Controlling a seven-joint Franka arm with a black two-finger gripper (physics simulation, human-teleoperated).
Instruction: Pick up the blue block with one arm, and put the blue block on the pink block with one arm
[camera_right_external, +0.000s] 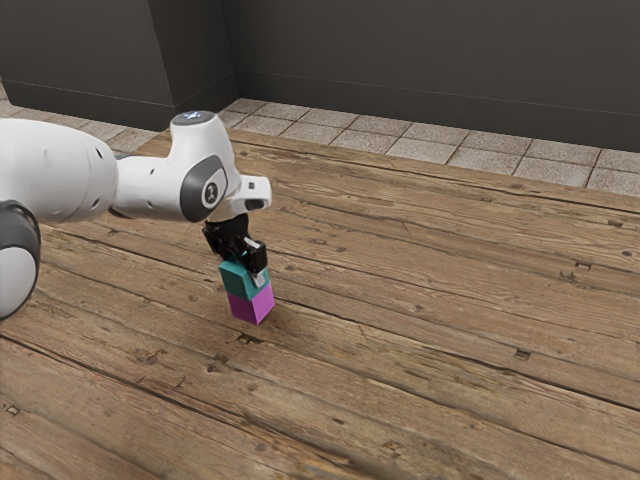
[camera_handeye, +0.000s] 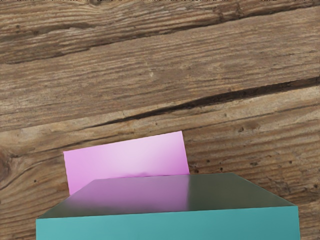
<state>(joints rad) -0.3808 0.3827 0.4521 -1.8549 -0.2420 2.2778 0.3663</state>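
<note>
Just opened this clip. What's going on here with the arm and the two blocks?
A single Franka arm is stacking blocks on a wooden table. Its tool grips the blue block, which looks teal, from above. The block appears to rest on the pink block, slightly offset, so some of the pink top shows beyond it in the wrist view. It has not been released yet.

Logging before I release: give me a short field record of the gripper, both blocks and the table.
gripper: shut on the blue block, a finger on each of two sides
blue block: sits on the pink block, no gap visible in the exterior view
pink block: on the table, part of its top sticks out from under the blue block
alignment: offset, edges not flush
table: brown wooden planks
task state: stacked, not yet released
</note>
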